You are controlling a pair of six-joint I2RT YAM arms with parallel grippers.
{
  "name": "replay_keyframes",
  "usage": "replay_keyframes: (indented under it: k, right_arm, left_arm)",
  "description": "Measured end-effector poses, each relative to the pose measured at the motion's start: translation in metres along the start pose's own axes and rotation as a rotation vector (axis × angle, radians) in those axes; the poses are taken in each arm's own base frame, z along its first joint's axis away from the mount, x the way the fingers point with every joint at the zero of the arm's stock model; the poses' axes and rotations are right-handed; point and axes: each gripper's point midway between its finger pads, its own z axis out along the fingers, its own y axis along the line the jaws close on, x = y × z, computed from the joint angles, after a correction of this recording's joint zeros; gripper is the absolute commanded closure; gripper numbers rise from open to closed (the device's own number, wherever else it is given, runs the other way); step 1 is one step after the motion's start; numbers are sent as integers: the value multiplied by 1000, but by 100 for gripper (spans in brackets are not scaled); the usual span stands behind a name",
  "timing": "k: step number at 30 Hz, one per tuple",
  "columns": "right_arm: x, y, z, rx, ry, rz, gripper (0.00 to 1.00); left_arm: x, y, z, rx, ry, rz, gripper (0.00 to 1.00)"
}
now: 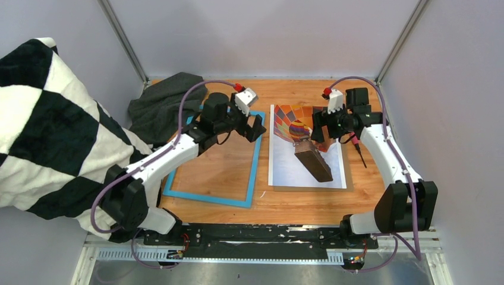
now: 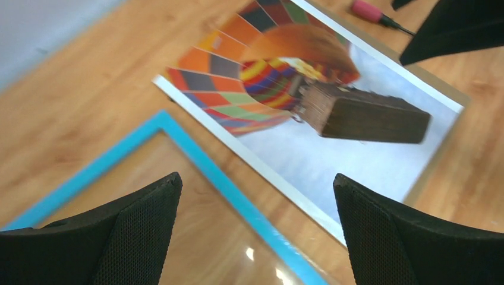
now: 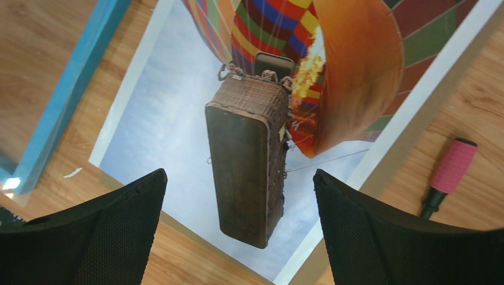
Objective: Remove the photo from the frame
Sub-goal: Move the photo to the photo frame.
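1. Across the whole workspace runs an orange-brown wooden tabletop [image 1: 297,205], closed in by pale grey walls [image 1: 267,35] with metal struts in the far corners.
2. A black-and-white checked cloth [image 1: 47,130] bulges in from the left wall, and a dark grey cloth [image 1: 163,101] lies crumpled at the far left corner of the table.
3. The frame [image 1: 255,163], bright blue, lies flat on the left half of the table. Its long axis runs from near to far, with the near end skewed to the left. Wood grain shows through its opening, and the left wrist view catches small glints there.
4. The photo [image 1: 297,175] lies flat just right of the frame, outside it and apart from it. It rests on a brown backing board [image 2: 438,155] whose edge peeks out along its border.
5. The photo's long axis also runs near to far. The balloon's coloured envelope points toward the far wall and the dark basket toward the arms, over pale sky.
6. A screwdriver [image 3: 453,167] with a pink handle lies on the bare wood to the right of the backing board.
7. The left gripper [image 2: 257,181] hangs above the frame's right side near its far corner, fingers spread wide and holding nothing.
8. The right gripper [image 3: 239,175] hangs over the photo's far half, fingers likewise spread and empty.
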Motion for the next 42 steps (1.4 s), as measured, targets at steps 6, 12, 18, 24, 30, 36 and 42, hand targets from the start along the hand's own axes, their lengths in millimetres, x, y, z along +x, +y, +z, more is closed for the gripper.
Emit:
replay_keyframes:
  k: [6, 12, 18, 24, 30, 36, 42]
  right_arm:
    - [4, 14, 4, -85, 5, 12, 7]
    - [28, 10, 26, -121, 89, 66, 8]
    - [49, 2, 45, -132, 166, 120, 8]
    - [57, -3, 52, -116, 198, 133, 8]
    - [62, -15, 56, -78, 214, 152, 8]
    - [67, -23, 58, -57, 231, 171, 8]
    - [73, -39, 56, -17, 237, 221, 9]
  left_arm:
    - [48, -49, 35, 176, 133, -172, 0]
    - [69, -68, 49, 194, 204, -280, 0]
    - [83, -71, 67, 144, 241, -341, 0]
    - [114, -80, 88, 91, 337, -350, 0]
    - [132, -78, 102, -1, 417, -315, 0]
    - [147, -77, 105, -60, 475, -292, 0]
    - [168, -79, 106, -70, 530, -293, 0]
